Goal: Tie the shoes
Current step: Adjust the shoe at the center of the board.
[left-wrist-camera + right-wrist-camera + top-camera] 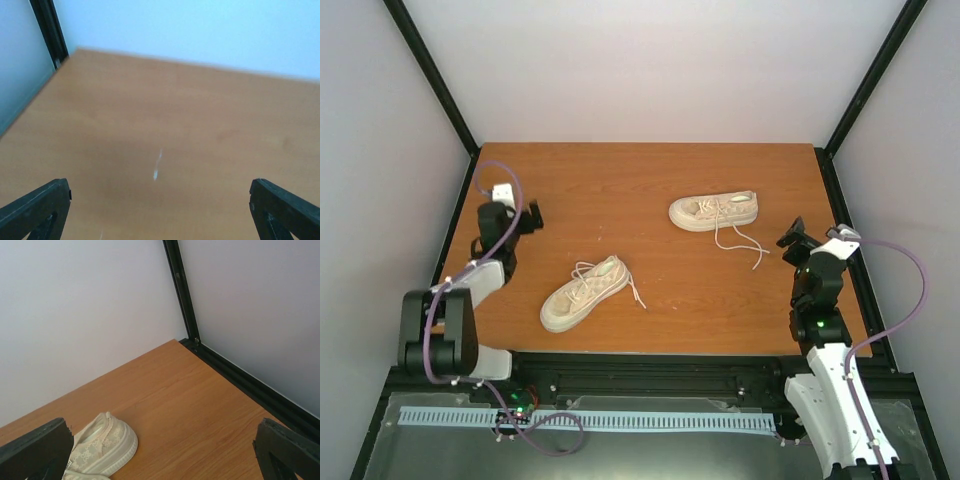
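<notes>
Here, the shoes lie between left end effector and right end effector, both apart.

The table is free along its far edge; near shoe, far shoe and loose laces occupy the middle.

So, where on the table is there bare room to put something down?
The table is bare along the back wall behind the far shoe, and at the front between the near shoe and the right arm. Crowded: the middle, where loose laces trail.
</notes>
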